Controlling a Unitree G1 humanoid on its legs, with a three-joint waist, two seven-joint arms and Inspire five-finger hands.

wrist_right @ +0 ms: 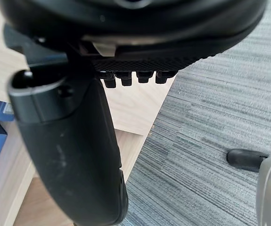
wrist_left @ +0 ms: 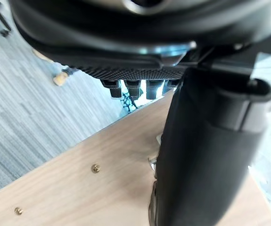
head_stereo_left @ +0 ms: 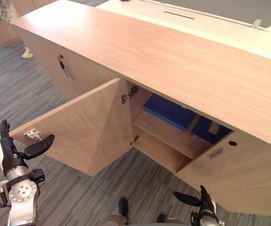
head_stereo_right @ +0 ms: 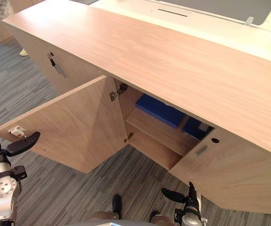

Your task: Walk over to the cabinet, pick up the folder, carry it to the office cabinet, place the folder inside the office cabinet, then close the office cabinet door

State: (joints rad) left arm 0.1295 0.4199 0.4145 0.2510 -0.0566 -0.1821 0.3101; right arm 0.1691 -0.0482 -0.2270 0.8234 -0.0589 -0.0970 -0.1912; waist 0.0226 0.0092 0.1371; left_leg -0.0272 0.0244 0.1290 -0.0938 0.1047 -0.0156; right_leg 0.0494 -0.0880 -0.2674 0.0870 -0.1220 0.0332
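Dark L hand (head_stereo_left: 12, 151) low at far left, fingers straight up, thumb spread wide, holding nothing. Thumb tip sits just by the free edge of the open left door (head_stereo_left: 88, 132), near a white latch (head_stereo_left: 33, 134) (contact unclear). Door stands out over grey carpet (head_stereo_left: 78, 197), w/ a metal hinge (head_stereo_left: 129, 94) at its inner edge. Next, office cabinet (head_stereo_left: 173, 52) interior: blue folder (head_stereo_left: 166, 112) lies flat on the upper shelf (head_stereo_left: 173, 134), inside. Right door (head_stereo_left: 239, 174) closed. R hand (head_stereo_left: 202, 201) low, just under that door's lower edge, fingers straight, thumb out, empty.
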